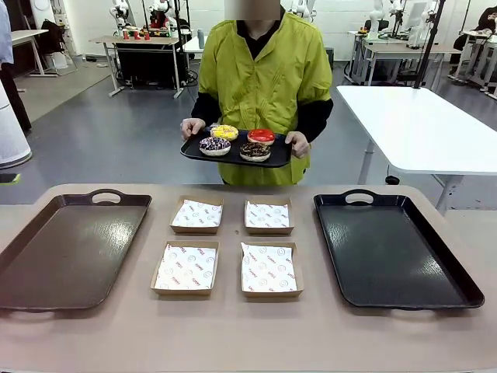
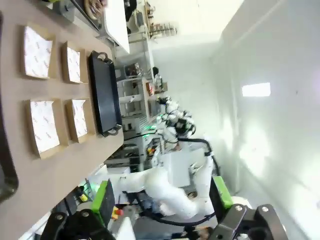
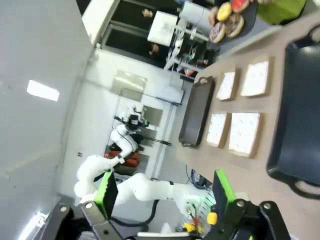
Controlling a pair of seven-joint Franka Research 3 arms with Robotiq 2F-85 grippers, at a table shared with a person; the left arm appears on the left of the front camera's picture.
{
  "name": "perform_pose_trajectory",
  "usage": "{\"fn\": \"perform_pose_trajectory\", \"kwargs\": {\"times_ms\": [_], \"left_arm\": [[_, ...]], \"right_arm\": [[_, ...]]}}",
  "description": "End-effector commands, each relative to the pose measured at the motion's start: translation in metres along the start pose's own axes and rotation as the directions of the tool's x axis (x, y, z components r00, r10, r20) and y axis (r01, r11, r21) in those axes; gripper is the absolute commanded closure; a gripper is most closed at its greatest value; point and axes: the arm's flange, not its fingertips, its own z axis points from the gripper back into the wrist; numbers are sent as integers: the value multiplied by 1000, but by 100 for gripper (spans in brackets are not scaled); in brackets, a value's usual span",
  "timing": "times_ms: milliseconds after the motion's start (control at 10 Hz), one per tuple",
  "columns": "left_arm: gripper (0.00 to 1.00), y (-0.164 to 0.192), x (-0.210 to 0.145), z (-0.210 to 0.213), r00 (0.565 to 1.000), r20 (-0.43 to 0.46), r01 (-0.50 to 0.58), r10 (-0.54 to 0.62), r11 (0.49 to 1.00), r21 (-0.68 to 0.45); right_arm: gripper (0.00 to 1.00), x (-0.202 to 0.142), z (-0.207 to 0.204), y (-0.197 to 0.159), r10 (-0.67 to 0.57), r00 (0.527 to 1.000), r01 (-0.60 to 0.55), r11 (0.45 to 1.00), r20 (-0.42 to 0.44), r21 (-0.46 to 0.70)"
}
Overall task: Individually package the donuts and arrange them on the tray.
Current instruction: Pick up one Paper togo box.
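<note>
Several donuts lie on a small black serving tray that a person in a yellow-green jacket holds in both hands beyond the table's far edge. Among them are a yellow-iced donut, a red-iced donut, a sprinkled donut and a dark chocolate donut; the right wrist view catches them at its top. On the table lie a brown tray at left and a black tray at right. My left gripper and right gripper hang open in the air, away from the table, holding nothing.
Several shallow cardboard boxes lined with printed white paper sit in the table's middle between the trays, for example a near-left box and a far-right box. A white table stands behind at right.
</note>
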Motion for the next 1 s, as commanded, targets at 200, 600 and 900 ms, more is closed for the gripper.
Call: {"fn": "perform_pose_trajectory", "kwargs": {"times_ms": [200,600,900], "left_arm": [[0,36,-33,13,998,-30,-46,51,989,141],[0,55,-32,36,996,-53,-62,77,966,251],[0,49,-22,34,992,-59,-94,110,967,238]], "right_arm": [[0,-66,-22,-66,-91,978,69,990,-186,-120],[0,-65,-11,-77,-86,986,73,993,-142,-97],[0,-33,10,-78,-116,979,97,988,-167,-117]]}}
